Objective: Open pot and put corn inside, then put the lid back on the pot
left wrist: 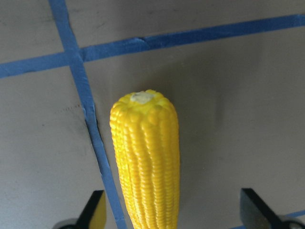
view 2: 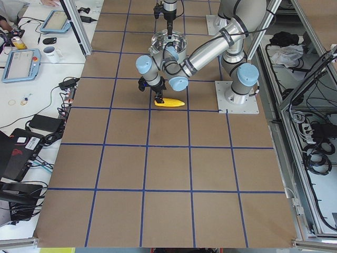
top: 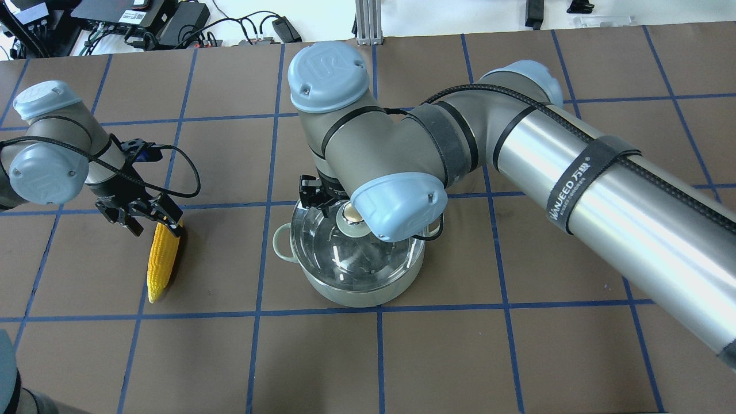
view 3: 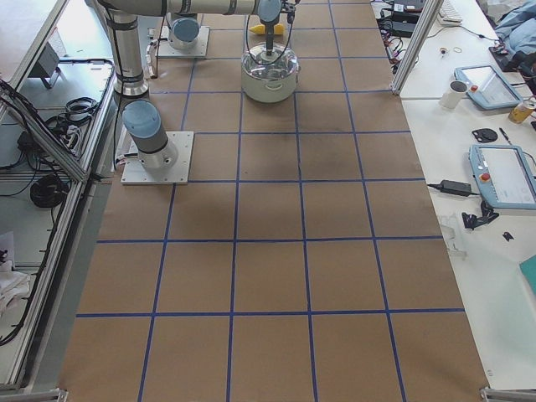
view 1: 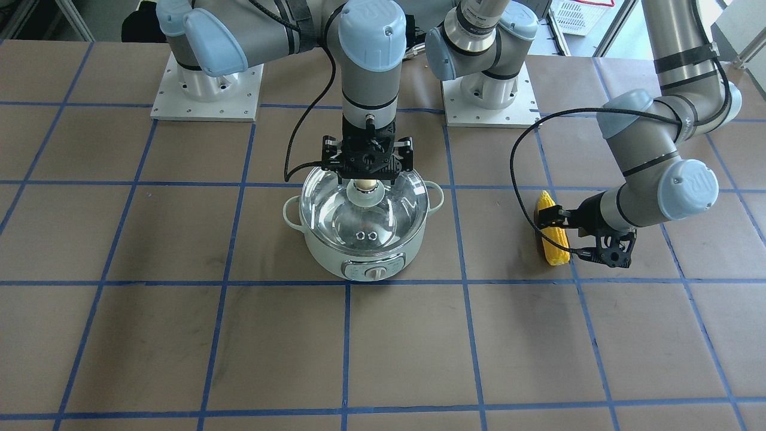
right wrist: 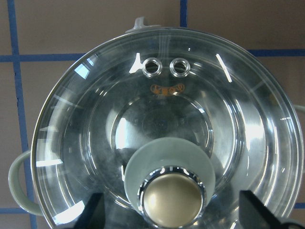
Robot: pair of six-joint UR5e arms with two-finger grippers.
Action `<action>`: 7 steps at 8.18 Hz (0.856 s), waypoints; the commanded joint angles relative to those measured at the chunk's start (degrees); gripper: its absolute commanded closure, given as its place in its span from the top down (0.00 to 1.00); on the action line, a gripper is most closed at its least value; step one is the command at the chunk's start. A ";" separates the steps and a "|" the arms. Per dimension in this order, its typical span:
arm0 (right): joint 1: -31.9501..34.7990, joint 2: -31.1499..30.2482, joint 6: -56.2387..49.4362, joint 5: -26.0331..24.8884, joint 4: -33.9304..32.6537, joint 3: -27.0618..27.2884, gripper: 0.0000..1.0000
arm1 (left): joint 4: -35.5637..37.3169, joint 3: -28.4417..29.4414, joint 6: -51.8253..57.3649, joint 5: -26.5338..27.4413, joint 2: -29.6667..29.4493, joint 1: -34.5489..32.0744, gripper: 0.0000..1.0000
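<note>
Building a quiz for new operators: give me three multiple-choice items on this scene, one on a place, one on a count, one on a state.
1. The lid is: A seated on the pot; B held in the air; C upside down beside it.
2. Its vent rings number: A one; B four; C two.
3. The corn lies: A in the pot; B on the lid; C on the table, between the open fingers of the left end effector.
Key: A, its rim rests on the pot; C, two show side by side; C, the wrist view shows it there.
</note>
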 commanded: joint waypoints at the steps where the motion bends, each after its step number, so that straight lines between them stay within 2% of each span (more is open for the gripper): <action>1: 0.00 1.16 0.06 -0.10 -2.02 0.07 0.98 | 0.23 -0.21 -0.37 -0.06 -1.26 0.00 1.00; 4: 0.00 1.25 0.15 -0.01 -1.85 0.16 0.99 | 0.41 0.23 -2.37 -0.05 -4.25 0.61 1.00; 6: 0.00 1.25 -0.03 -0.71 -1.67 0.16 0.92 | 0.32 0.23 -6.34 -0.06 -4.69 0.70 0.91; 7: 0.00 1.25 0.06 -0.02 -1.67 0.16 0.86 | 0.23 0.23 -8.17 0.29 -4.69 0.70 0.13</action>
